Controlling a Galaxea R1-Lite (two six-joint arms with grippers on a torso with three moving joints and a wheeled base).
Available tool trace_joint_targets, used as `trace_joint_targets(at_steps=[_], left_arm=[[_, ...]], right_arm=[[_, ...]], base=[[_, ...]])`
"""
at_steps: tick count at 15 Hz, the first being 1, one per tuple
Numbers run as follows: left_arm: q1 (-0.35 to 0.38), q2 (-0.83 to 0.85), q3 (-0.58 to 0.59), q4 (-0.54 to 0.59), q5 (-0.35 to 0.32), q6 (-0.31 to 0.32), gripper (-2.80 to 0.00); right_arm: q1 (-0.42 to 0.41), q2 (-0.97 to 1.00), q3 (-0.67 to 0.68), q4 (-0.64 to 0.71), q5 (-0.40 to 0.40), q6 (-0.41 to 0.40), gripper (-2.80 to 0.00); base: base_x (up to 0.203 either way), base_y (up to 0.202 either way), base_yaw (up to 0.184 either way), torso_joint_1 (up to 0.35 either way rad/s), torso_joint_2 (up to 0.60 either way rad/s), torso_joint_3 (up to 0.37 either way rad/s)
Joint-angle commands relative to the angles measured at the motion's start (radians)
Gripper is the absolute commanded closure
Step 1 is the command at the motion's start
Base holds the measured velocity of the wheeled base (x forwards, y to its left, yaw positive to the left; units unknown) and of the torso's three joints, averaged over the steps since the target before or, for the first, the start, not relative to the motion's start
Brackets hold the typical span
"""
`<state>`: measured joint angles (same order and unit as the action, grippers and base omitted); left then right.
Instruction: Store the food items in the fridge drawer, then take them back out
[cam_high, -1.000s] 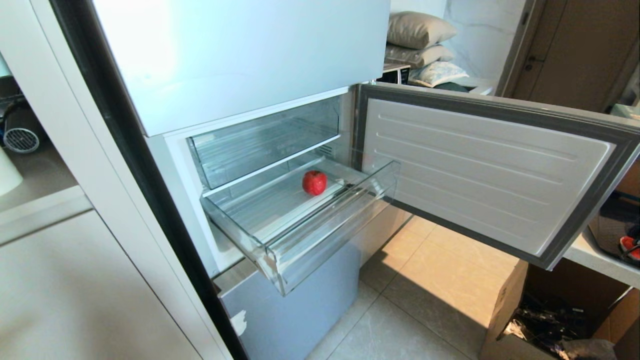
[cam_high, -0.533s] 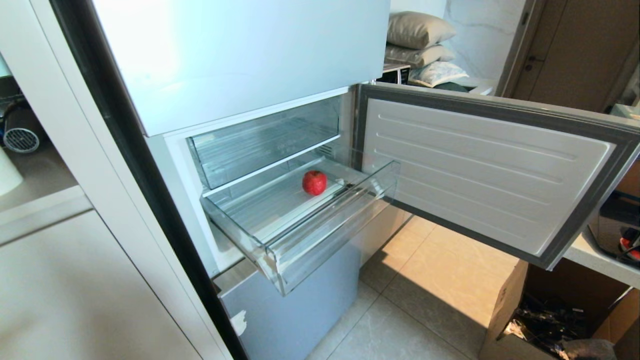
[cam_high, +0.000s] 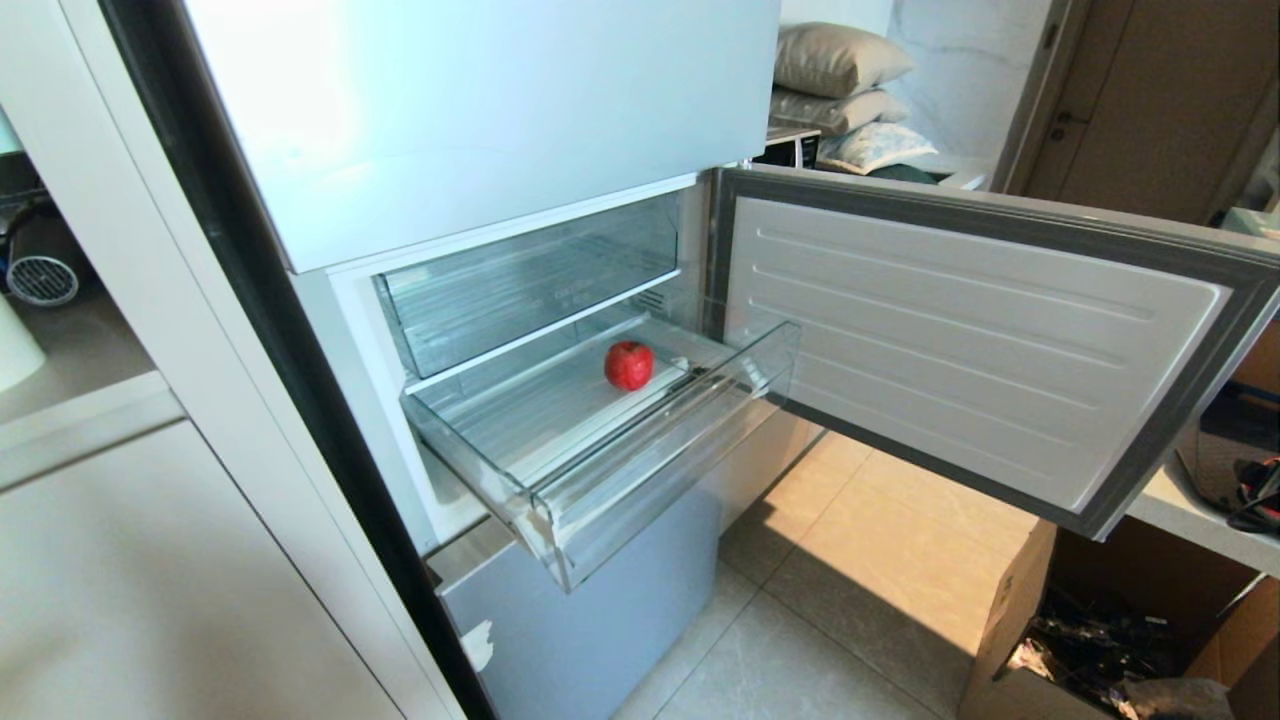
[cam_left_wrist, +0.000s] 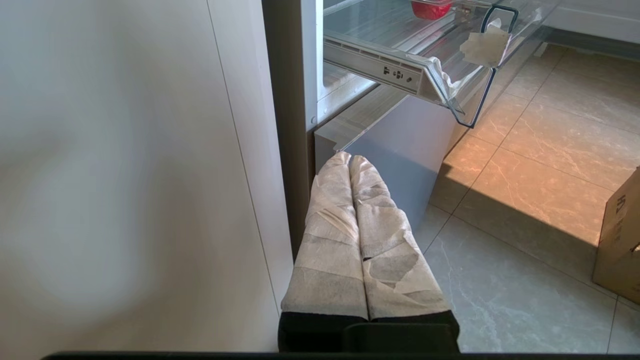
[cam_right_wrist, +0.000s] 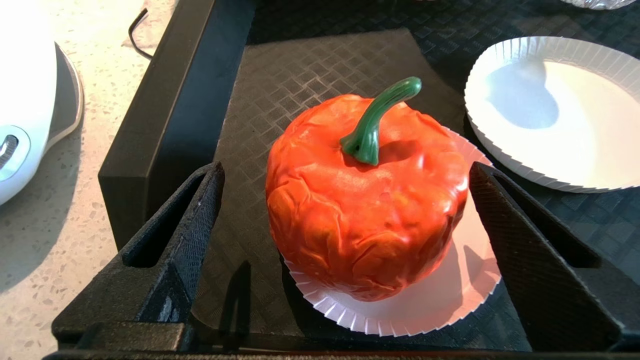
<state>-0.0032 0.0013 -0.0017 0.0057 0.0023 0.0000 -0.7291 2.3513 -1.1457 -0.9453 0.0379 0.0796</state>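
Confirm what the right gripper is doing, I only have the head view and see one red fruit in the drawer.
Observer: The right gripper is open, its fingers on either side of the orange pepper without touching it.
Operator: Where is the pepper sitting?
Observer: On a small white paper plate in a black tray; a second plate next to it is empty.
Operator: And the left arm?
Observer: The left gripper is shut and idle, low by the fridge's lower corner, beneath the pulled-out drawer.
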Motion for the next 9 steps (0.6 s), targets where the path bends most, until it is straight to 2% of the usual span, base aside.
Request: trace_joint_targets(at_steps=[1,2,3,4,9], left_arm=[[0.000,0.000,0.000,0.000,0.001,0.000,0.00],[0.000,0.000,0.000,0.000,-0.001,0.000,0.00],[0.000,0.000,0.000,0.000,0.001,0.000,0.00],[0.000,0.000,0.000,0.000,0.000,0.000,0.00],[0.000,0.000,0.000,0.000,0.001,0.000,0.00]], right_arm=[[0.001,0.003,-0.001,-0.006,0.001,0.000,-2.80],[0.001,0.005,-0.006,-0.006,0.000,0.000,-2.80],[0.001,0.013,-0.015,-0.006,0.000,0.000,-0.57],[-0.001,0.017,-0.019,-0.006,0.000,0.000,0.00],[-0.005,0.014,-0.022,-0.004,0.000,0.001,0.00]], base=[[0.000,0.000,0.000,0.000,0.00,0.000],[0.000,0.000,0.000,0.000,0.00,0.000],[0.000,0.000,0.000,0.000,0.00,0.000],[0.000,0.000,0.000,0.000,0.00,0.000],[0.000,0.000,0.000,0.000,0.00,0.000]])
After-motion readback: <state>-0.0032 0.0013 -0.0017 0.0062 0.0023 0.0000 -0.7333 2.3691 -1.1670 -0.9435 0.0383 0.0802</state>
